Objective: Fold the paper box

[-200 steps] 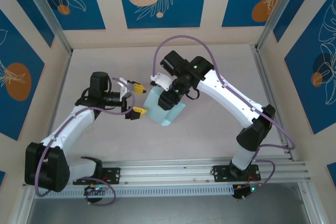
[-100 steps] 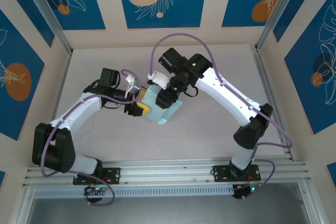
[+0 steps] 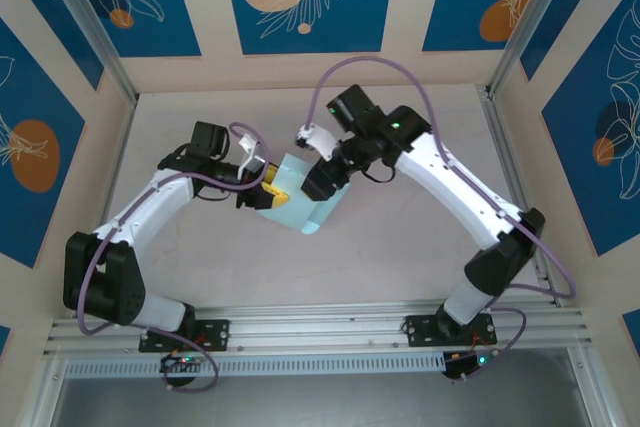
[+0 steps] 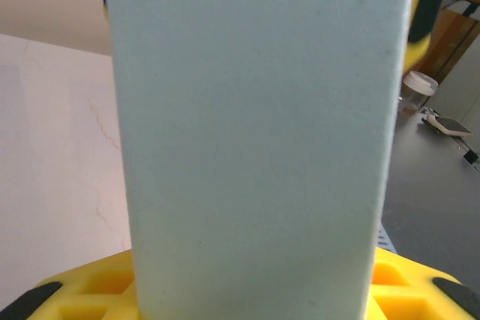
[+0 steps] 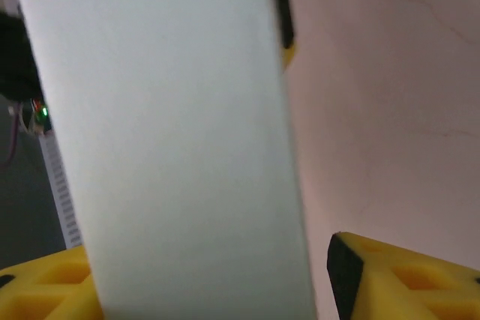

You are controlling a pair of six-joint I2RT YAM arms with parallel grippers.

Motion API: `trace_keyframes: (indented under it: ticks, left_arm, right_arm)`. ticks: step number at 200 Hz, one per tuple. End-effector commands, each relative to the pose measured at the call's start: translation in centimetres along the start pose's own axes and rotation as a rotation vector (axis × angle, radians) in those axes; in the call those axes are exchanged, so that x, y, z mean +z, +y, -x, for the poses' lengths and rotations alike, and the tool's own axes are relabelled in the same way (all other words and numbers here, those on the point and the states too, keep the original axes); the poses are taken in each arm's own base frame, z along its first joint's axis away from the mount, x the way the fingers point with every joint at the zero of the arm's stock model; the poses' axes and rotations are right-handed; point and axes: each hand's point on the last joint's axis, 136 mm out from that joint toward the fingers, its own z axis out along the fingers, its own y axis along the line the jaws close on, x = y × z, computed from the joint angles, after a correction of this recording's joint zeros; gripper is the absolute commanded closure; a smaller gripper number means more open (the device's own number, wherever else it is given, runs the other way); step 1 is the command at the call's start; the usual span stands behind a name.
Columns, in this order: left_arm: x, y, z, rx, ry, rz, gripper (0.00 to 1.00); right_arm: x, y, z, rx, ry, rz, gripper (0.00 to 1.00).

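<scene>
The left jaws are closed on the paper box [image 3: 298,209]. In the top view their yellow fingers [image 3: 272,179] pinch its edge at about 9 o'clock. In the left wrist view the pale blue card [image 4: 255,148] stands upright between the two yellow fingers [image 4: 82,297]. It takes up nearly the whole width between them, and a dark-tipped finger lies against its edge at 2 o'clock.

The right jaws stand partly open and grip nothing. In the right wrist view the box [image 5: 180,155] rises in front of the left finger. A strip of bare desk shows between the card's right edge and the other yellow, black-padded finger [image 5: 390,282] at 5 o'clock. From above, the right arm [image 3: 450,182] reaches in from 3 o'clock, with its dark wrist over the upper right part of the box.

The box sits near the middle of the pale desk [image 3: 400,247], between the two arms. It looks like a flat, light-blue sleeve tilted so that its long axis runs from 11 o'clock towards 5 o'clock. The pictures do not show whether its lower corner touches the desk. The left arm [image 3: 150,207] comes in from 8 o'clock.
</scene>
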Motion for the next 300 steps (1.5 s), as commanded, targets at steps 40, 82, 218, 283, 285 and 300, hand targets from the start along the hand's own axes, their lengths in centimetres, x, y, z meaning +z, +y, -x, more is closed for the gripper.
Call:
trace_keyframes:
  ticks: [40, 82, 218, 283, 285, 300]
  left_arm:
    - [-0.6, -2.3, 3.3, 0.023, -0.041, -0.027, 0.68]
    - [-0.9, -2.3, 4.4, 0.044, -0.055, 0.062, 0.68]
    - [-1.6, -2.5, 7.2, 0.085, -0.165, 0.18, 0.7]
    - [-1.6, -3.2, 7.6, 0.106, -0.182, 0.189, 0.7]
    - [-1.5, -3.2, 7.6, 0.105, -0.182, 0.189, 0.7]
    - [-1.5, -3.1, 7.8, 0.108, -0.183, 0.19, 0.7]
  right_arm:
    - [-9.0, -1.3, 2.2, 0.082, -0.678, 0.039, 0.01]
    - [-8.5, 0.2, -0.9, -0.025, -0.88, 0.096, 0.0]
    - [-5.1, 2.7, 0.4, -0.109, -0.919, 0.178, 0.0]
    - [-5.1, 3.5, 2.1, -0.155, -0.918, 0.253, 0.0]
    - [-5.1, 3.5, 2.1, -0.155, -0.918, 0.257, 0.0]
    - [-5.2, 3.9, 2.7, -0.174, -0.919, 0.279, 0.03]
